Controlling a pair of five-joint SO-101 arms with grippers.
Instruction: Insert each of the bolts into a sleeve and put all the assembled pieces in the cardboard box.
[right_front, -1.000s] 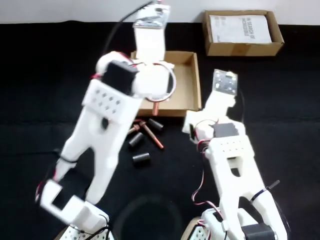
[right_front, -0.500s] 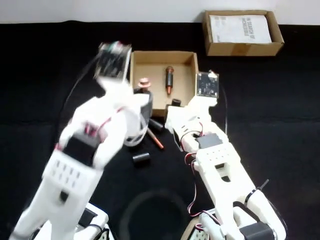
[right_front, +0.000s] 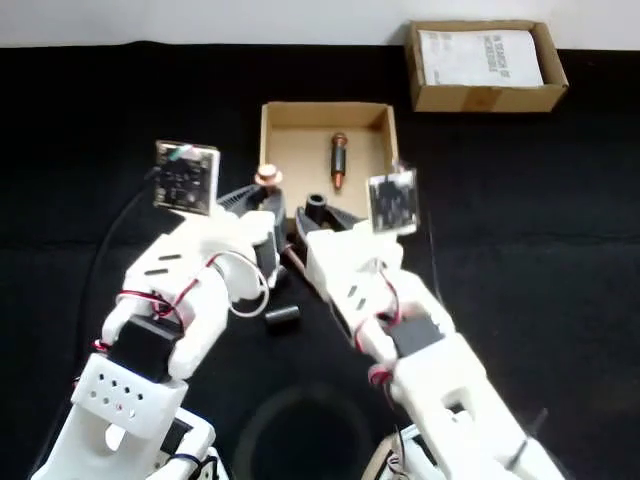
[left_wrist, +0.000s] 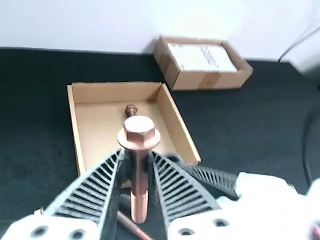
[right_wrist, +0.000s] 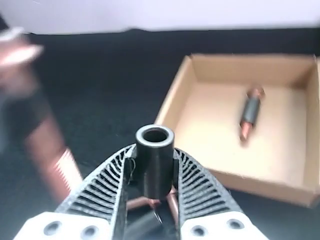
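My left claw (left_wrist: 137, 156) grips a copper bolt (left_wrist: 139, 134) upright by its shank, hex head on top and above my fingers. My right claw (right_wrist: 154, 150) pinches a black sleeve (right_wrist: 156, 172) upright, its bore open upward. One assembled piece (right_front: 339, 161), a bolt through a sleeve, lies inside the open cardboard box (right_front: 300, 150). A loose sleeve (right_front: 282, 319), also black, lies on its side outside the box, on my side of it.

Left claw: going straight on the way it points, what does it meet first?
Most likely the near wall of the cardboard box, just ahead of the left claw and its bolt. It may clear the rim instead, as height is unclear.
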